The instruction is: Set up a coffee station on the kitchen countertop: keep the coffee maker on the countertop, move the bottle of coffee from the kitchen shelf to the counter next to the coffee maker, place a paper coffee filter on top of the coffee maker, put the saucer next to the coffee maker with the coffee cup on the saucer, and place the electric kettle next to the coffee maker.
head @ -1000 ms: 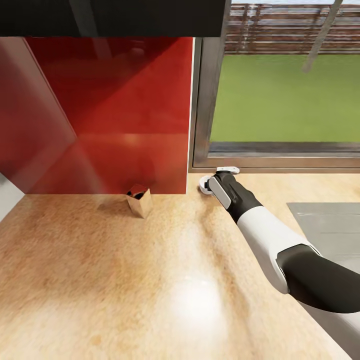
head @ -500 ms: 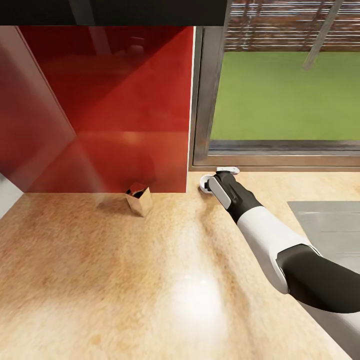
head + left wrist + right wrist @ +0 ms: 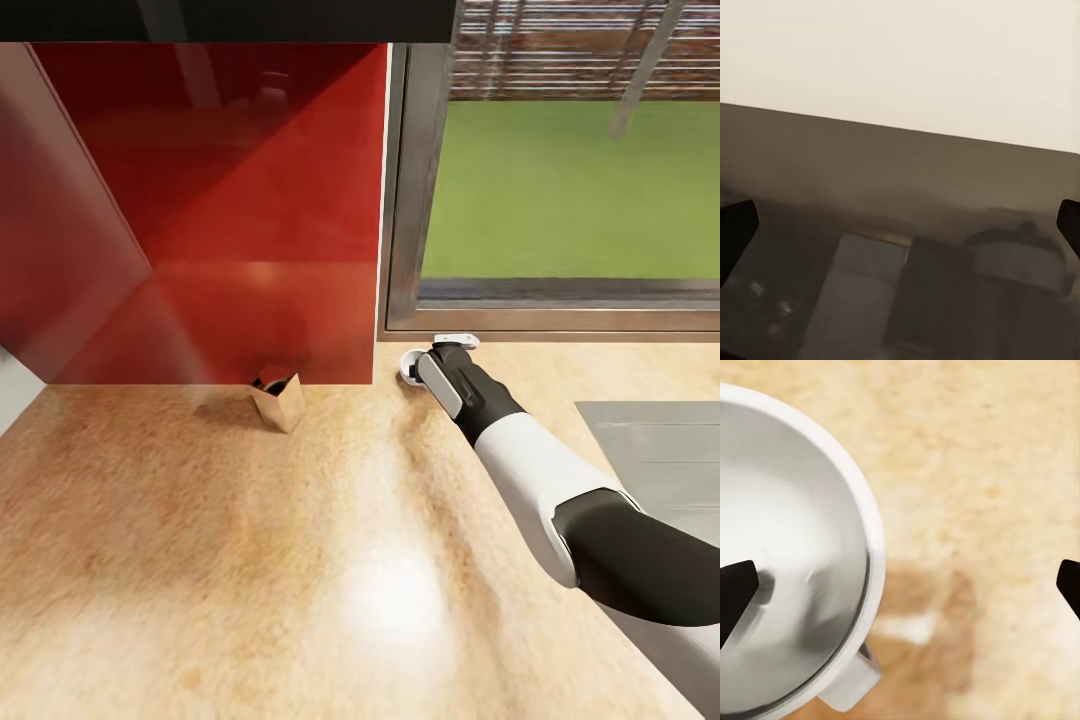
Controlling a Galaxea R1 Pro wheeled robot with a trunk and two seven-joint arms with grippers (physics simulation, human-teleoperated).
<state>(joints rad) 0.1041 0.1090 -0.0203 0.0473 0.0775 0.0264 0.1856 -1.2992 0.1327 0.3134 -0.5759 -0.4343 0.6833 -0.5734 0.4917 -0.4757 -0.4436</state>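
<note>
Right arm reaches across the counter to its far edge, under the window, with the right gripper pointing down over a small white object. The right wrist view identifies it as the coffee cup — round white bowl, stub handle at its lower rim, standing upright on the bare wood grain. The right gripper's two dark fingertips sit at opposite edges of that view, so the jaws are spread wide. One tip lies over the cup's interior, the other well out over the counter; the rim wall nearest the handle falls between them. Judgement: this is the set-up for a rim pinch, one finger inside and one outside, not yet closed. Whether either tip touches the cup cannot be told.

Contents: the cup's interior is smooth grey-white shading, nothing in it. No saucer can be made out beneath the cup; it rests on the counter itself.

To the left of the right gripper, against the red backsplash, stands a small brown carton, top open and dark inside — contents cannot be made out. To its right, nearer the robot, a grey inset panel, probably the sink surround.

Left gripper: dark tips at both edges of the left wrist view, jaws wide, holding nothing, facing a blurred dark glossy surface.
</note>
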